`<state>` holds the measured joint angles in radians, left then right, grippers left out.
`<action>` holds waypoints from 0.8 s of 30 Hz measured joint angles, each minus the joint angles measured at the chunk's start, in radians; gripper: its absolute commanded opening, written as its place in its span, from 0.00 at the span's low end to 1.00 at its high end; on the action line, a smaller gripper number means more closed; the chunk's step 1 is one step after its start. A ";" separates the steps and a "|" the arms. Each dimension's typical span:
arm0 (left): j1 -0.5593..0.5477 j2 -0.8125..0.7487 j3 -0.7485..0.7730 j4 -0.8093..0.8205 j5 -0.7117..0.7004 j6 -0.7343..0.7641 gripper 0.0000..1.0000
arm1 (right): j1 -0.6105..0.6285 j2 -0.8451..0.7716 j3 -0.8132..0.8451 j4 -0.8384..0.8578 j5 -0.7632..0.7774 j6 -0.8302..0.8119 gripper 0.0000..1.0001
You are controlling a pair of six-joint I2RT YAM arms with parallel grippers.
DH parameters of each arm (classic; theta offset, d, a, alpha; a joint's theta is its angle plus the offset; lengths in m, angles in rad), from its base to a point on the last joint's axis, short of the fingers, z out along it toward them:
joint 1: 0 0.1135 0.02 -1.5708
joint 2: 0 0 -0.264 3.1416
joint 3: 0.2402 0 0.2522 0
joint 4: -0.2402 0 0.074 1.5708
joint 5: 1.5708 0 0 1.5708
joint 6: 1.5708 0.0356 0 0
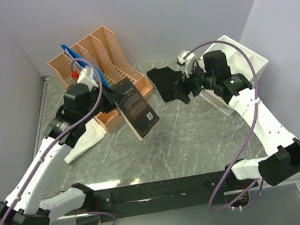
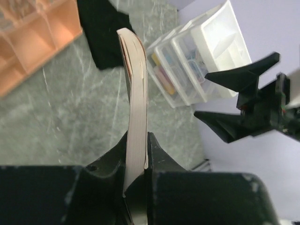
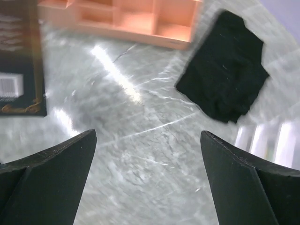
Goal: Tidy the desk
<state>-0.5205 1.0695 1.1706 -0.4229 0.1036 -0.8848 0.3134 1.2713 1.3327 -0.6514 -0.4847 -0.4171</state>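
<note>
The left hand (image 2: 137, 140) is clenched on a dark book (image 2: 136, 84), gripping one edge so that the book stands on end, slightly tilted. It appears lifted off the marbled surface (image 1: 198, 139), which spreads beneath both arms. That upright hold probably suits sliding the book into a slot of the orange file rack (image 1: 105, 51) just behind it. The right hand (image 3: 148, 133) hangs released, grasping nothing, near a black cloth (image 3: 225, 84), which is likely its next pick. White drawers (image 1: 242, 54) stand at the far right.
</note>
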 measured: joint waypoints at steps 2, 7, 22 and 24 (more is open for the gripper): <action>-0.022 0.026 0.071 -0.018 -0.038 0.086 0.01 | -0.012 0.013 0.005 0.019 0.018 0.065 1.00; -0.067 0.131 0.216 0.017 -0.238 0.297 0.01 | -0.016 0.114 0.040 -0.029 -0.119 0.092 1.00; -0.071 0.571 0.488 0.138 -0.809 0.525 0.01 | -0.015 0.094 -0.070 0.070 -0.151 0.249 1.00; -0.068 0.640 0.546 0.138 -0.845 0.536 0.01 | -0.015 0.094 -0.074 0.079 -0.145 0.257 1.00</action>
<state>-0.5880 1.7092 1.7168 -0.2852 -0.7418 -0.3485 0.2985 1.3651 1.2587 -0.5724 -0.6296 -0.1600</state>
